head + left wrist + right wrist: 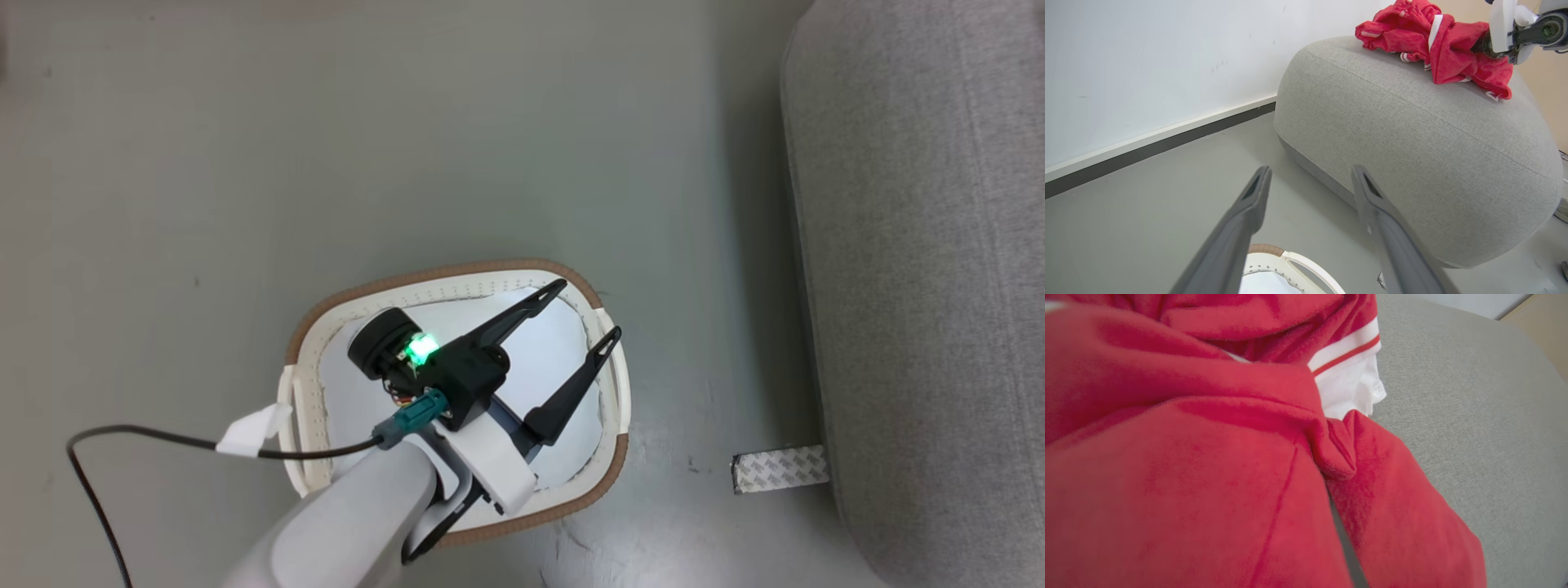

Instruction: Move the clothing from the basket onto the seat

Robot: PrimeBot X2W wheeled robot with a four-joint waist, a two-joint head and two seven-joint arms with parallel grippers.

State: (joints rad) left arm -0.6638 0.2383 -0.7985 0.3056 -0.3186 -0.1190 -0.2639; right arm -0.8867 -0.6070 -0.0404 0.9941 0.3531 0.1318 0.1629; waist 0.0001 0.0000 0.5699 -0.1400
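The red clothing (1437,36) lies bunched on top of the light-grey seat (1412,143). My right gripper (1492,43) reaches into the pile's right end, its fingers buried in the fabric and shut on it. Up close, the clothing (1208,457) shows a white striped cuff, with the seat (1474,416) beside it. My left gripper (586,310) hangs open over the cream basket (457,273), with nothing between its fingers. Only a pale flat bottom shows inside the basket. The left gripper (1311,173) points toward the seat, with the basket (1290,257) rim just below.
The seat (922,245) runs along the right, a little way from the basket. A strip of patterned tape (780,469) lies on the grey floor by its base. A black cable (147,437) trails left from my left wrist. A white wall with a dark baseboard (1159,143) stands behind.
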